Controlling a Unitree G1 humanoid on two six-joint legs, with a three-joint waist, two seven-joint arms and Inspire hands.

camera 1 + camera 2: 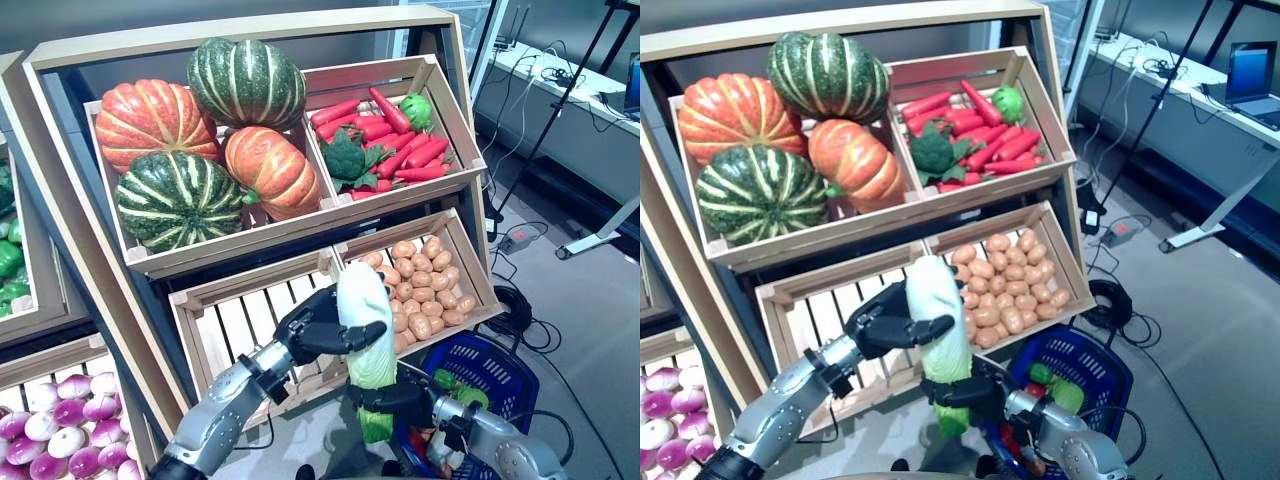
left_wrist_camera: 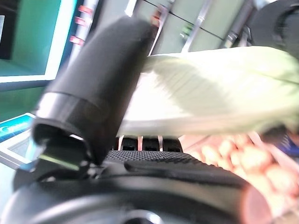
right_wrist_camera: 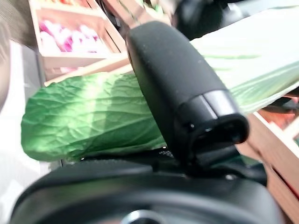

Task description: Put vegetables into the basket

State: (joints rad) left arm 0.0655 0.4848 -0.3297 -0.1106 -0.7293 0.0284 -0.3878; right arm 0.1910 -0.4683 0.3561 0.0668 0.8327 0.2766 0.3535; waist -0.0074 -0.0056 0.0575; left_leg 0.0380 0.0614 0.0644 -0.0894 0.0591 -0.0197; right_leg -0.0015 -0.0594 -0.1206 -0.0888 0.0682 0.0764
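Observation:
A long napa cabbage [image 1: 365,340], white at its upper end and green at its lower end, stands upright in front of the stand's lower crates. My left hand [image 1: 315,330] is curled round its pale upper half; the left wrist view shows the thumb [image 2: 100,84] across the white leaf [image 2: 210,98]. My right hand [image 1: 395,398] is curled round its green lower end; the right wrist view shows the thumb [image 3: 182,88] over the green leaf [image 3: 88,121]. The blue plastic basket [image 1: 500,365] stands on the floor to the right, with green and red vegetables [image 1: 455,390] in it.
A wooden vegetable stand [image 1: 250,200] with slanted crates rises right behind the cabbage. An empty slatted crate [image 1: 235,325] is behind my left hand. Cables and a power strip [image 1: 515,240] lie on the floor to the right, near a desk [image 1: 570,90].

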